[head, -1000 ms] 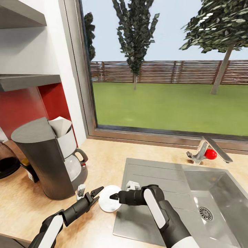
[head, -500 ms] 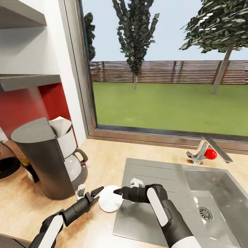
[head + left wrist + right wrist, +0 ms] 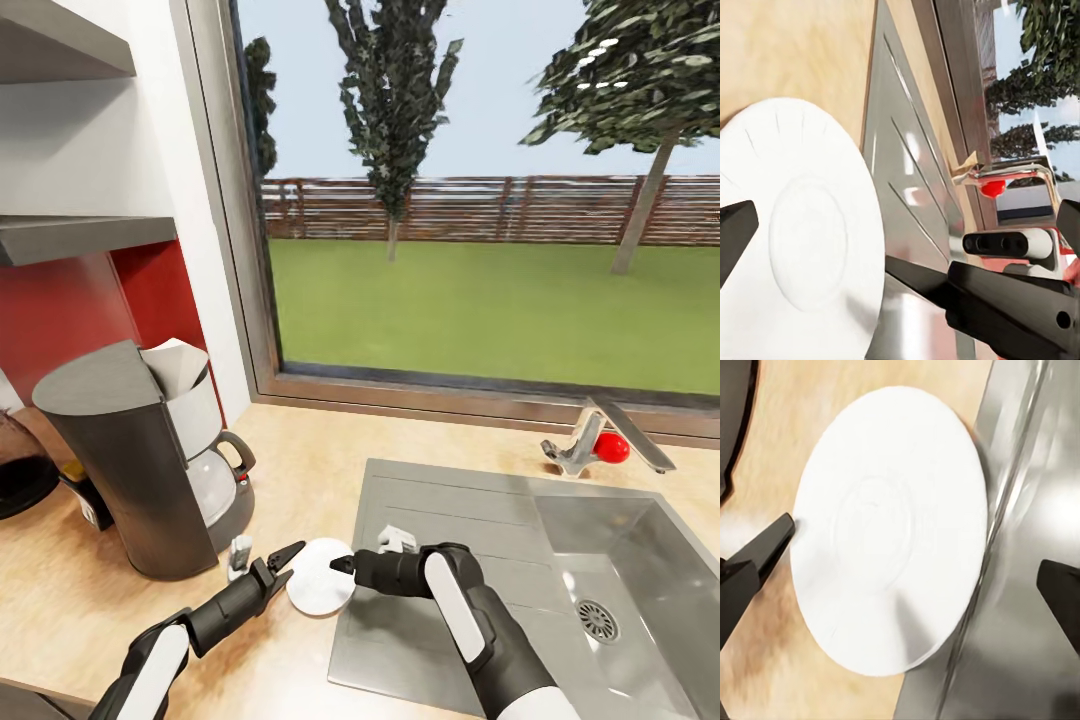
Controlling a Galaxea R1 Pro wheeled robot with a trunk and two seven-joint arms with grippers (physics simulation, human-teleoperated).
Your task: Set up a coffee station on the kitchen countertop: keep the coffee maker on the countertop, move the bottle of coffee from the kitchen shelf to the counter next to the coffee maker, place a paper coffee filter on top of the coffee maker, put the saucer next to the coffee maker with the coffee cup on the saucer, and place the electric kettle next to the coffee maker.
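a: start at the right gripper (image 3: 362,558) — what's new there?

b: compared with half a second back it has hardly moved, only slightly toward the front of the counter, and its dark fingertip still sits over the saucer's (image 3: 320,577) edge. its jaws are spread, one finger on each side of the dish in the right wrist view, gripping nothing

a: and the left?

b: also parted and empty, its black fingertip just beside the opposite rim of the saucer, barely moved. the dish hasn't shifted

a: so what does that mean for the job?

b: my read: the saucer is set down and let go, lying flat on the kitchen countertop (image 3: 300,455) with one edge overlapping the steel sink (image 3: 600,560) surround, near the coffee maker (image 3: 135,465). the right hand seems to be nudging or checking it. i can't make out a cup on it, so that step looks undone

a: surfaces?

b: the saucer is matte white, round, with a shallow pressed well and faint radial ribs. the worktop is pale grainy wood, the sink brushed grey metal with ridged drainer lines. the coffee maker is dark grey and waisted, with the paper coffee filter (image 3: 175,367) as a white cone poking from its top. a dark jar, apparently the bottle of coffee (image 3: 85,495), peeks from behind its base
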